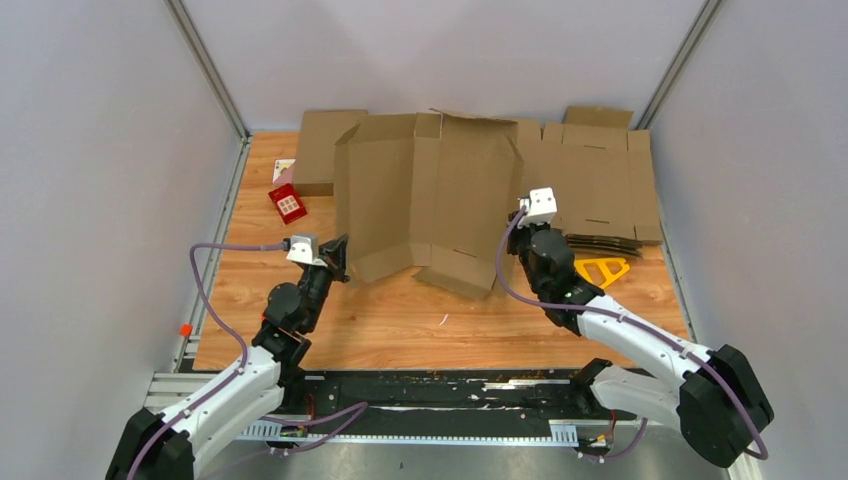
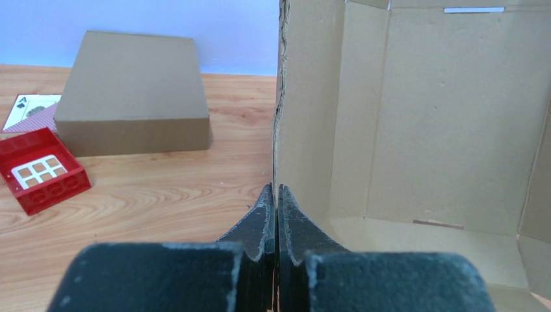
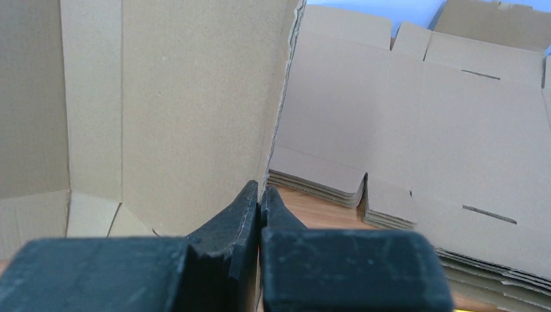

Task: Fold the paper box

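Observation:
A brown unfolded paper box [image 1: 430, 195] stands partly raised in the middle of the table, its panels bent up. My left gripper [image 1: 340, 258] is shut on the box's left edge; in the left wrist view the gripper [image 2: 274, 195] pinches the thin cardboard edge [image 2: 281, 97], with the box's inside [image 2: 442, 110] to the right. My right gripper [image 1: 522, 222] is shut on the box's right edge; in the right wrist view the gripper [image 3: 260, 195] clamps the edge [image 3: 286, 84], with the box's panel [image 3: 182, 97] to the left.
A stack of flat cardboard blanks [image 1: 600, 180] lies at the back right, also in the right wrist view [image 3: 416, 130]. A folded brown box [image 1: 325, 150] sits at the back left, with a red tray [image 1: 288, 204] and playing cards [image 2: 29, 112] near it. A yellow tool [image 1: 602, 268] lies by the right arm.

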`<state>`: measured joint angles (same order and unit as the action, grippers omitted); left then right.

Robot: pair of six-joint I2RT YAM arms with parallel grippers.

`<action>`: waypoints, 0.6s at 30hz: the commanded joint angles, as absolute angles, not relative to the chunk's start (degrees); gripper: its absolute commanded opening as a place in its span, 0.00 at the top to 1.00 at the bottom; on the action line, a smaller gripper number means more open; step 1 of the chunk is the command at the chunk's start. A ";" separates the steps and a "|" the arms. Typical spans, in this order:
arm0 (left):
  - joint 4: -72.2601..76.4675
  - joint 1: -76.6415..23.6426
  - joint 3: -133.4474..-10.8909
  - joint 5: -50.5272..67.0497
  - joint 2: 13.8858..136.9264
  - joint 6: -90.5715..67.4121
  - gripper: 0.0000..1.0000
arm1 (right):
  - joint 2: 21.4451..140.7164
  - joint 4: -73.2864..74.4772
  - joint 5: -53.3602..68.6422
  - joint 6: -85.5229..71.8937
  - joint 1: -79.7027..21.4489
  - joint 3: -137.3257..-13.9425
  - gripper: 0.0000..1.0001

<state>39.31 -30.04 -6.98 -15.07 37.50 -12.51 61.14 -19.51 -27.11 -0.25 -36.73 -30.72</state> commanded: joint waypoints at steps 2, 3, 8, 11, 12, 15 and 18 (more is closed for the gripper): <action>44.93 -30.32 -7.27 -13.79 38.12 -11.39 1.00 | 58.56 -25.16 -26.72 0.51 -36.99 -30.99 1.00; 44.91 -30.30 -7.25 -13.82 38.14 -11.34 1.00 | 59.11 -25.95 -27.02 0.37 -36.92 -30.96 1.00; 43.06 -30.32 -7.88 -14.99 38.45 -11.80 1.00 | 62.56 -19.92 -26.37 1.29 -36.76 -35.20 1.00; 40.35 -30.32 -8.33 -19.90 38.32 -14.35 0.91 | 62.14 -26.32 -25.54 5.91 -36.90 -32.13 1.00; 40.09 -30.32 -7.89 -21.65 38.31 -15.79 0.82 | 62.06 -28.76 -25.60 7.39 -36.86 -30.93 1.00; 37.65 -30.14 -7.95 -23.90 38.21 -19.15 0.58 | 62.98 -33.88 -25.64 11.70 -36.91 -28.84 1.00; 32.26 -30.01 -10.47 -22.52 38.57 -18.94 0.43 | 63.82 -37.47 -25.46 14.82 -36.89 -27.44 1.00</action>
